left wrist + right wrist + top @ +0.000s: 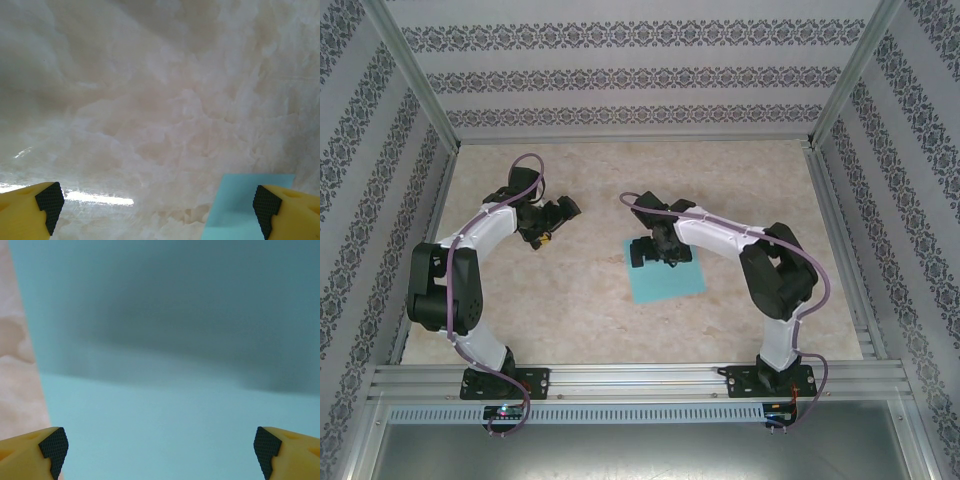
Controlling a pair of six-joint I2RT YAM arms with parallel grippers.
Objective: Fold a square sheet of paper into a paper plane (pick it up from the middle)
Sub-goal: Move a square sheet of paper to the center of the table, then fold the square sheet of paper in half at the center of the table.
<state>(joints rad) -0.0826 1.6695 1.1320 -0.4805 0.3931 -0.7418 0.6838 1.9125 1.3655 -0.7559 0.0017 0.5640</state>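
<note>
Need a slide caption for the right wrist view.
Right gripper, jaws open, close above the flat turquoise sheet; table at left.

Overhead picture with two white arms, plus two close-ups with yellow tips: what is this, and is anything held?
These are two robot arms bolted at the near edge of a table. The overhead picture is shot from above and behind them. The close-ups come from a camera on each wrist; the yellow tips are that arm's own fingers. A flat square sheet of paper, turquoise, lies on the table. The right gripper hangs over it, open; the left gripper sits off to its side, also open. Nothing is held.
</note>
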